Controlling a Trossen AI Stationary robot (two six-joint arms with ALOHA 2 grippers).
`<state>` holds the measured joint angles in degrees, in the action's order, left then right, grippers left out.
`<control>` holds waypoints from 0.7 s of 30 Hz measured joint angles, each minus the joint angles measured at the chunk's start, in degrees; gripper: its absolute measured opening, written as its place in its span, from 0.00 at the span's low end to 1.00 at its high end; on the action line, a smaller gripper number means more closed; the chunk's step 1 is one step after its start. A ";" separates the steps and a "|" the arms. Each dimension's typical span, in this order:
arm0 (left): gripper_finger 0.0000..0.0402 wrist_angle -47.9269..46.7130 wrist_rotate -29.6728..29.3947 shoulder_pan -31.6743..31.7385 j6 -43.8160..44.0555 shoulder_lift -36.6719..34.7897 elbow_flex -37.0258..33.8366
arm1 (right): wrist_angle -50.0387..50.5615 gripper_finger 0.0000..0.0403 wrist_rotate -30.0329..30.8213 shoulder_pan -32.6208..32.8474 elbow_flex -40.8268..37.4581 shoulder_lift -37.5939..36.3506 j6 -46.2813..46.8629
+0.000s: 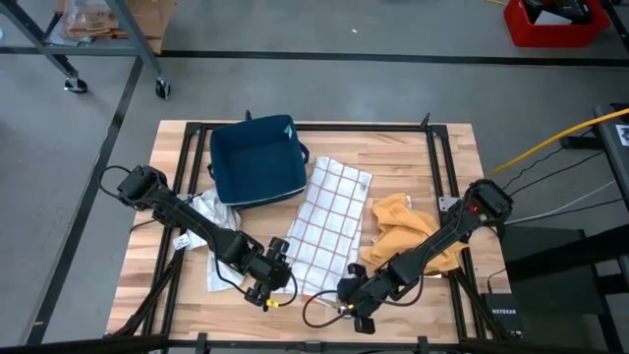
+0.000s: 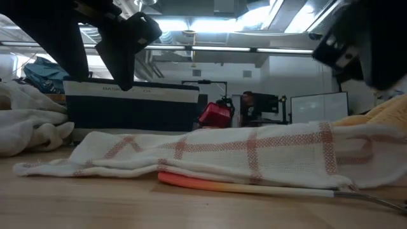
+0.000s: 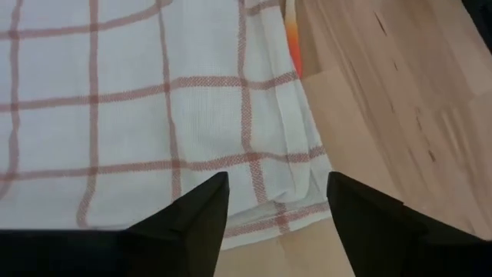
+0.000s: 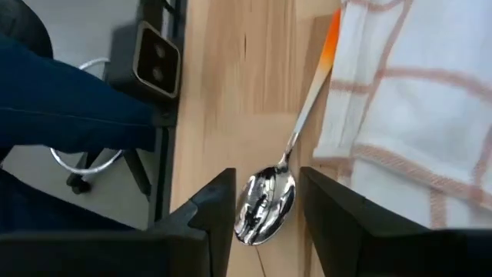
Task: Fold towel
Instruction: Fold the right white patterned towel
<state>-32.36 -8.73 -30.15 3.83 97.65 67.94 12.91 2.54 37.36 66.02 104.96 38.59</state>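
Left end effector [image 3: 277, 219] gapes over the checked towel [image 1: 324, 221] on the wooden bench [image 1: 452, 167]; right end effector [image 4: 265, 204] open too — grey floor [image 1: 344, 29] beyond.

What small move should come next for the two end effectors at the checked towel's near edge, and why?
Probably lower both and pinch the near corners. The left end effector is open above the towel hem without gripping it; the right end effector is open over a spoon beside the cloth, so it likely needs to shift onto the towel first.
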 joint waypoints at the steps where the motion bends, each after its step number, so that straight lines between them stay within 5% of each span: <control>1: 0.53 0.02 0.01 0.00 -0.55 0.00 -0.02 | -0.11 0.40 -0.55 -0.02 0.00 0.61 0.02; 11: 0.52 0.02 0.00 0.00 -1.55 0.13 -0.02 | -5.27 0.63 -0.69 -0.33 0.00 3.74 -7.73; 21: 0.51 -0.03 0.00 -0.20 -4.09 4.44 -0.08 | 3.03 0.63 5.80 -0.28 3.05 3.74 -20.15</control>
<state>-32.39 -8.73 -30.35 -0.26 102.09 67.85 15.94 8.33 37.08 69.07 108.71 18.44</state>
